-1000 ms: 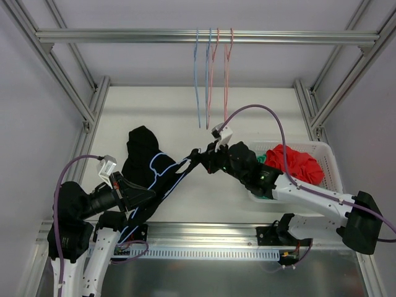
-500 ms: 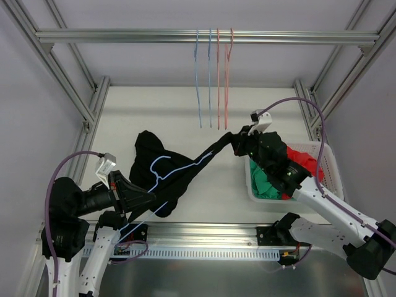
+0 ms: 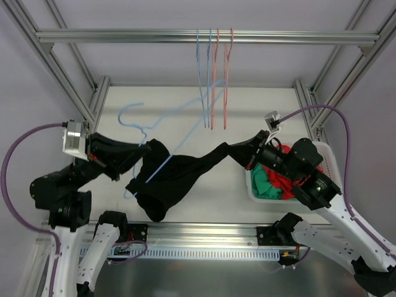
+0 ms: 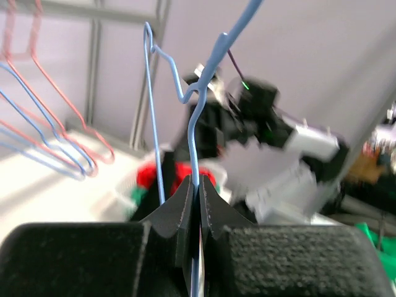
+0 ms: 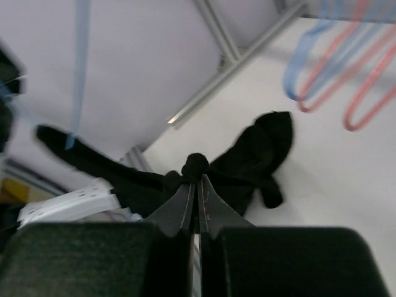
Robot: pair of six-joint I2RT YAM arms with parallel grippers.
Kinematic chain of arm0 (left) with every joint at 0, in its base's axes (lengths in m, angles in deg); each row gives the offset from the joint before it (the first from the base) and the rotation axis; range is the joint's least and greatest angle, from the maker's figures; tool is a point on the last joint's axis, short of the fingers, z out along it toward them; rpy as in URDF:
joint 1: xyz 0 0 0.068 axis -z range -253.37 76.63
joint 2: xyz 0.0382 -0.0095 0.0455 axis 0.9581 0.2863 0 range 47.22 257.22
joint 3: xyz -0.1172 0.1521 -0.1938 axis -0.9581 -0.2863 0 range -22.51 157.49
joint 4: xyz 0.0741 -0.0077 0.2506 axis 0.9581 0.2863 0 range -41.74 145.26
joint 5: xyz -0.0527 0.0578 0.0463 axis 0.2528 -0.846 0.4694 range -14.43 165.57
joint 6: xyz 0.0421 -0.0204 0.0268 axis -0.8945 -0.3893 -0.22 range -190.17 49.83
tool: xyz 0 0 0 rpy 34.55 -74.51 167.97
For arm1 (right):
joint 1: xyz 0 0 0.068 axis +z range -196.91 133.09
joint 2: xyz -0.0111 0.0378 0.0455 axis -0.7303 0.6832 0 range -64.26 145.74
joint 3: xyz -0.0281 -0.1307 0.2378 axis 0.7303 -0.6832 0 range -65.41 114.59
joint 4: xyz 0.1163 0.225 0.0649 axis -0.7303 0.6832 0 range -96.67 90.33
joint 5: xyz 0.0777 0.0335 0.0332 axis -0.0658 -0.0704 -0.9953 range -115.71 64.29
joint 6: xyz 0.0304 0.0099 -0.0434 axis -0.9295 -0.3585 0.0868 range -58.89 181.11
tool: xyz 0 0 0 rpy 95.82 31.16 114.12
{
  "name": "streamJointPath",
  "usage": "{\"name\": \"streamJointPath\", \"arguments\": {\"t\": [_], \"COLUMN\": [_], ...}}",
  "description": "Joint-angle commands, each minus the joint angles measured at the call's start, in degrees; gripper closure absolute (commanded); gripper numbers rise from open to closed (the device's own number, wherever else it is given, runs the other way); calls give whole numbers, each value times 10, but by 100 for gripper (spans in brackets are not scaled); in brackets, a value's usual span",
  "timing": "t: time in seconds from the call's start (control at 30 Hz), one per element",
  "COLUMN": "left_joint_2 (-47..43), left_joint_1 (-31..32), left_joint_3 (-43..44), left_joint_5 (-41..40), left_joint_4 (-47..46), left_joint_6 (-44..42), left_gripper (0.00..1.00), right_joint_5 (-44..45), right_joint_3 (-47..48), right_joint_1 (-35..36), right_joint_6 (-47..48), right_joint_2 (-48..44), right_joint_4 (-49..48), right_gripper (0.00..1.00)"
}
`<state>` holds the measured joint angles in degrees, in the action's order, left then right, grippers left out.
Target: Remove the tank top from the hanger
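A black tank top stretches across the table between my two grippers, its lower end drooping near the front. My left gripper is shut on a light blue wire hanger, held up above the table. The hanger's hook points left and one arm rises bare to the right, while its lower part still crosses the cloth. In the left wrist view the jaws pinch the hanger wire. My right gripper is shut on a bunched edge of the tank top, its tips closed together.
A white basket at the right holds red and green clothes. Several blue and red hangers hang from the top rail above the table's back. Metal frame posts stand at both sides.
My left arm has swung up and back, lifting the hanger so most of it has come out of the tank top. My right gripper has drawn the cloth slightly right.
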<state>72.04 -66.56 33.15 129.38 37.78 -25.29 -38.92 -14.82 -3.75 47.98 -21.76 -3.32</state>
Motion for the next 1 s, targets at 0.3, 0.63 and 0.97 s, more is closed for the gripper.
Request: {"name": "streamJointPath", "arguments": {"t": [0.3, 0.63, 0.97], "left_joint_2": [183, 84, -19], "left_joint_1": [38, 38, 38], "left_joint_3": [39, -102, -4], "left_joint_5": [-207, -296, -486], "left_joint_4": [-590, -572, 156], "left_joint_6": [68, -75, -197], "left_gripper": [100, 100, 100], "right_joint_5": [-25, 173, 178], "right_joint_3": [90, 108, 179], "right_joint_1": [128, 217, 265], "right_joint_6": [44, 26, 81], "right_joint_2": [78, 258, 437], "right_joint_4": [111, 99, 89], "right_gripper": [100, 100, 1]}}
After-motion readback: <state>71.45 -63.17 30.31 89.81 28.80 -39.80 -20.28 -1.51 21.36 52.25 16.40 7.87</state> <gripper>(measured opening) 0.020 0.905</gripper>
